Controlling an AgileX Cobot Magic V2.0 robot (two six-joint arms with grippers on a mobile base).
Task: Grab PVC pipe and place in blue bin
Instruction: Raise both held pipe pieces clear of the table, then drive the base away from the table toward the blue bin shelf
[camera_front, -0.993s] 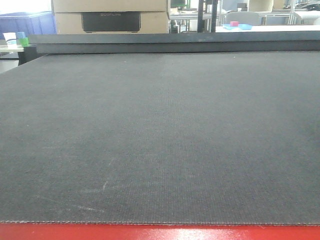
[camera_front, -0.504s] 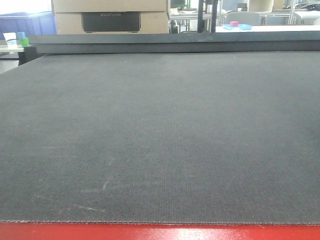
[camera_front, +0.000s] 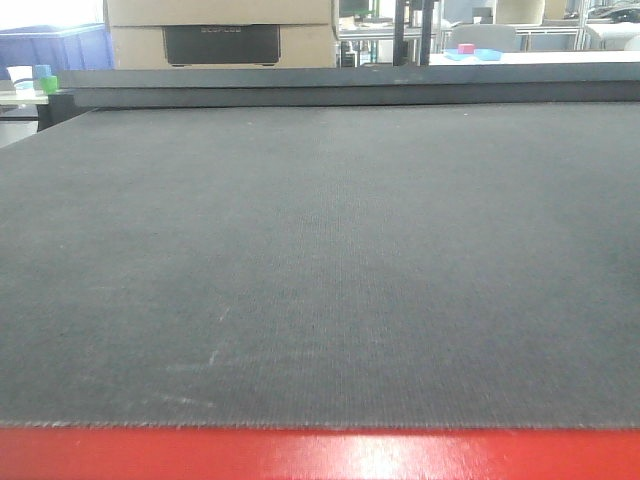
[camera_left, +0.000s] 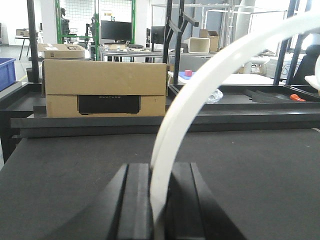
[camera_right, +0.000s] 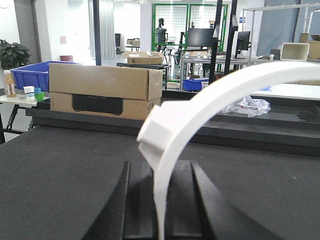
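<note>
- While the front view shows the dark mat (camera_front: 320, 250) with the cardboard box and blue bin behind, both arms sit outside it, so the wrist views carry everything else.
- Ahead of the right gripper (camera_right: 161, 172), at the mat's far edge: a cardboard box (camera_right: 100, 92).
- Ahead and left of that gripper, past the box: the blue bin (camera_right: 30, 75). Only one corner is visible and its opening is cut off.
- Off-task: the left gripper (camera_left: 159, 172) has its jaws shut and empty; a thin white cable tie close to the camera sweeps up and right out of frame.
- Off-task: a white cable tie close to the camera crosses the right gripper's shut jaws, arching up and right from them. Its far end is cut off.
- Just above the fingertips: the cable tie's squared head (camera_right: 155, 131).
- Pad contact is hard to make out.
</note>
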